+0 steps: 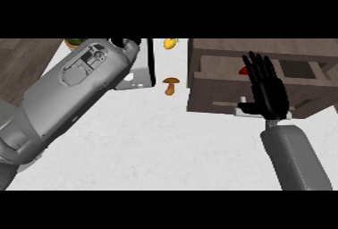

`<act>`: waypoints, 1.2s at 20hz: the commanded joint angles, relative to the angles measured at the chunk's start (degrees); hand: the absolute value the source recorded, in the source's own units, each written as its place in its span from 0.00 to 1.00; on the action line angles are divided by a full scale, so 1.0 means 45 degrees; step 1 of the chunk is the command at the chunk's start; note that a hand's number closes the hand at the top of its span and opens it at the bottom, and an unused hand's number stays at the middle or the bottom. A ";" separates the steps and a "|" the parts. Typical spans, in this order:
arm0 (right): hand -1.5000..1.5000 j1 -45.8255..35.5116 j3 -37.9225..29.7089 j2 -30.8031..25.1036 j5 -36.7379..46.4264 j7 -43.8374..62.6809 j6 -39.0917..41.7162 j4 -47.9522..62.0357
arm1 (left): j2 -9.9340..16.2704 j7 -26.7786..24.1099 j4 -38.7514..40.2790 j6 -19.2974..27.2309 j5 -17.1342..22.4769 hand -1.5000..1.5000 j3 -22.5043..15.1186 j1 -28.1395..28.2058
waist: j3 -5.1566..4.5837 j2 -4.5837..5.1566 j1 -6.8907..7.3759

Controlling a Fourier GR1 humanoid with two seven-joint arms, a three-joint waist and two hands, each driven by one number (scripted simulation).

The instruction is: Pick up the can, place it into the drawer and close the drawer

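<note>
Right hand (267, 91): lying flat, fingers straight, grasping nothing | drawer (218, 91): sitting open beneath it | can (243, 70): possibly the red sliver peeking beside its fingers | left hand: mostly hidden, cannot tell | risk: fingers likely catching as drawer is closing.

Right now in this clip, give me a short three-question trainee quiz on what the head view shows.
1. True or false: the right hand is curled round the can.
2. The mushroom lies: A) inside the drawer; B) on the white counter left of the drawer; C) in the left hand.
3. What colour is the object glimpsed inside the drawer beside the right hand's fingers?

Key
1. False: its fingers are straight, held over the open drawer's front.
2. B.
3. Red; mostly hidden, so its identity is unclear.
</note>
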 commanded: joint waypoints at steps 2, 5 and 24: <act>0.00 -0.1078 -0.0691 0.0481 0.0110 0.0169 -0.1417 0.2727 | 0.1058 0.0687 -0.1380 -0.0350 -0.0070 0.00 0.0016 0.0713 | 0.0302 0.0298 0.0171; 0.00 -0.2254 -0.1180 0.0228 0.0112 0.0056 -0.1891 0.4035 | 0.1316 0.0859 -0.2100 -0.0215 -0.0206 0.00 -0.0084 0.1424 | 0.0304 0.0340 0.0218; 0.00 -0.7600 -0.2567 -0.0360 0.0596 0.0385 -0.4052 1.0039 | 0.2216 0.1127 -0.5037 -0.0124 -0.1234 0.00 -0.0114 0.3853 | 0.0316 0.0569 0.0466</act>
